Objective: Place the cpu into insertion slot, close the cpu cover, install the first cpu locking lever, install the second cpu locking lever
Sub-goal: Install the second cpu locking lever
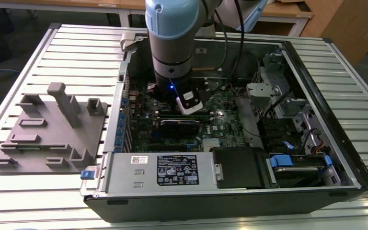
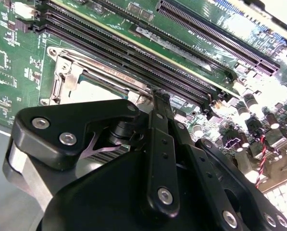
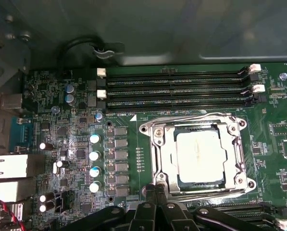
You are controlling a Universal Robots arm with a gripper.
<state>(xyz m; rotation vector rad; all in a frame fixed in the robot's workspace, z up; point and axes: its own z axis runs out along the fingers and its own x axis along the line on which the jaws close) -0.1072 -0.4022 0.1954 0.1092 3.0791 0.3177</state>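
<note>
Inside the open case point(image 1: 312, 96) on the slatted table point(image 1: 56, 48), the cpu point(image 3: 201, 155) already sits in the slot point(image 3: 157, 159), cover point(image 3: 197, 124) down around it, midway along the board point(image 3: 133, 159) below the memory slots point(image 3: 174, 89). At the socket's edge, the gripper point(image 3: 155, 192) has its jaws pinched together, holding nothing visible.

Lighting: even, bright overhead; pale glare on the ribbed desk point(image 1: 37, 62) in the exterior view; computer case point(image 1: 235, 201) interior dim, shadowed; washed-out sheen on the cpu point(image 3: 200, 155) in the first wrist view; claw point(image 2: 155, 96) linkage blurred close up in the second wrist view.
</note>
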